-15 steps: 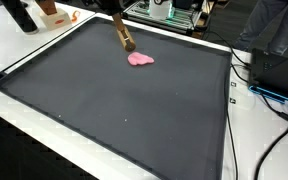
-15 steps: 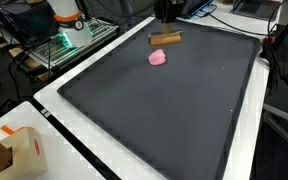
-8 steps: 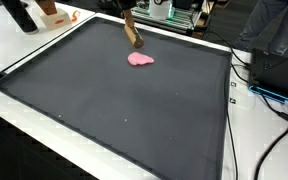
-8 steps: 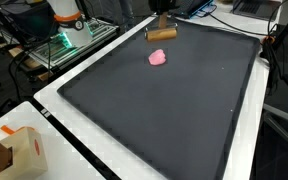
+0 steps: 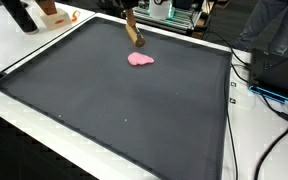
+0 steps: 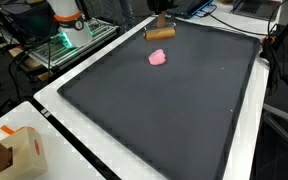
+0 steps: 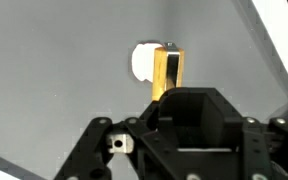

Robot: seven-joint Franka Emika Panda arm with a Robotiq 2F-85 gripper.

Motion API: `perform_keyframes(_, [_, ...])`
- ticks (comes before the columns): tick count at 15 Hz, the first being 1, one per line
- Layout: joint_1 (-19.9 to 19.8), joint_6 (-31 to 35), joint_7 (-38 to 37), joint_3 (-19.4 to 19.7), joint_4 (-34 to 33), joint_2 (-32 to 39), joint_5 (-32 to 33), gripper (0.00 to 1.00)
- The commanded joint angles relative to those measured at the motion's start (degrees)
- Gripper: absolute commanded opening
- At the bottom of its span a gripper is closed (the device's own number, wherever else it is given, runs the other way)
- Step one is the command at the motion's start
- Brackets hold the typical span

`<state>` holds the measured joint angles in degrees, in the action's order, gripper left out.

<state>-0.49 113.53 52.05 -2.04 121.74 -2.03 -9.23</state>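
The jaws are closed on a wooden roller (image 5: 134, 33) (image 6: 161, 33), gripping its upper end; in the wrist view the roller (image 7: 167, 70) sticks out beyond them, tilted; in both exterior views it hangs over the black mat (image 5: 114, 110) (image 6: 174, 110), near its far edge; whether its lower end touches the mat I cannot tell; a pink lump (image 5: 140, 59) (image 6: 158, 58) lies on the mat just inside that far edge, near the roller and apart from it; the mat covers a white desk (image 5: 44, 40); off the mat's near corner stands a cardboard box (image 6: 19, 150).
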Motion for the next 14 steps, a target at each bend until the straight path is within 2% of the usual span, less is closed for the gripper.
perform_keyframes(1, [1.03,0.67,-0.83,0.21,0.85,-0.54,1.40,0.23])
perform_keyframes(9, [7.52,14.45,-11.82,-6.04,13.17,-7.31,18.14,0.23])
perform_keyframes(14, [11.03,20.98,-24.19,-10.19,19.74,-10.58,29.01,0.23])
